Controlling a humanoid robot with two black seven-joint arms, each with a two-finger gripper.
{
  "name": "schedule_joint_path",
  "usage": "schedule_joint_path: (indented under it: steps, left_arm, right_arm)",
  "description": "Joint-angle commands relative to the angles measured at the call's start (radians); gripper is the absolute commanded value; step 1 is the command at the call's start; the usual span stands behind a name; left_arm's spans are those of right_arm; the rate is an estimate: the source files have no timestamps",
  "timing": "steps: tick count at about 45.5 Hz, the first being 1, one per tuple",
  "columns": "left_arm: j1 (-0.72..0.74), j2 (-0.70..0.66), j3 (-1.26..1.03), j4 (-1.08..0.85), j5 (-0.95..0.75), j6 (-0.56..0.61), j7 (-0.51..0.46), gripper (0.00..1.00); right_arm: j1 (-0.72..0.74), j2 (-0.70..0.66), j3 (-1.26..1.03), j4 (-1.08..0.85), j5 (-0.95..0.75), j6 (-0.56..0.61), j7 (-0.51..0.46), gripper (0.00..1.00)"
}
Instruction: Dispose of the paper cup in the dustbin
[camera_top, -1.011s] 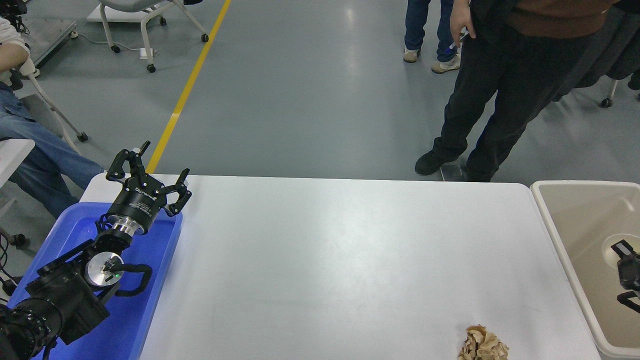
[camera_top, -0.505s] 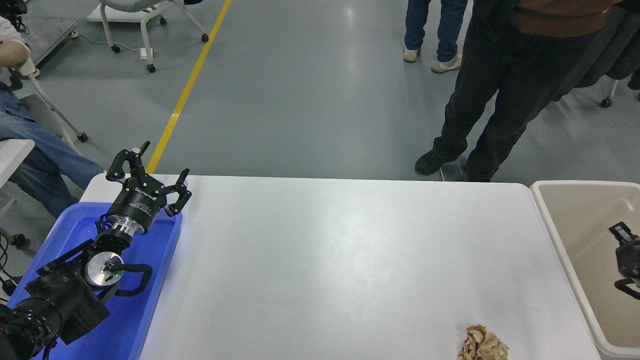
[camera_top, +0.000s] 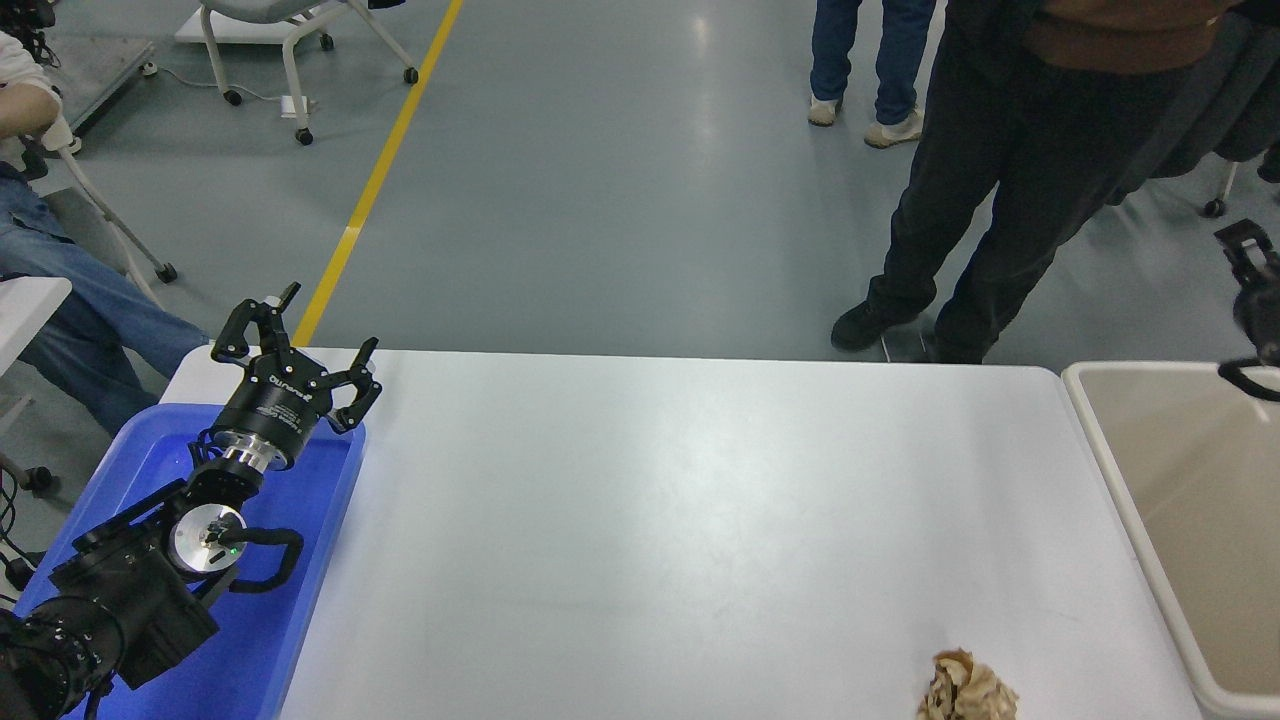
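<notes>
Now right end effector (camera_top: 1250, 305) above dustbin (camera_top: 1110, 470) far edge

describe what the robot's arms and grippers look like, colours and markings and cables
The left gripper is matte black with several thin claw-like fingers on a round black body carrying small white lettering, above a silver metal wrist ring. Its black arm has a silver disc, a tiny green light and a looped black cable. Only black fingers of the right gripper show.

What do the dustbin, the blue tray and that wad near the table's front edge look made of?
The dustbin: likely moulded plastic, beige, smooth, with a thick rounded rim. The blue tray: also plastic by its look, glossy, catching light on its floor. The wad: crumpled paper, brown-beige, matte, with sharp irregular creases.
</notes>
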Motion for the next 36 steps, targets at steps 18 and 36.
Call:
schedule_joint_path:
  steps: [18,36]
  left_arm:
    - [0.0,0.0,0.0,0.0,0.0,0.0,0.0,1.0]
    - [0.0,0.0,0.0,0.0,-0.001,0.0,0.0,1.0]
  right_arm:
    - [0.146,-0.007,0.569,0.296,0.14,0.01,0.076,0.99]
    - [0.013,-0.006,0.752,0.404,0.14,0.009,0.239,0.99]
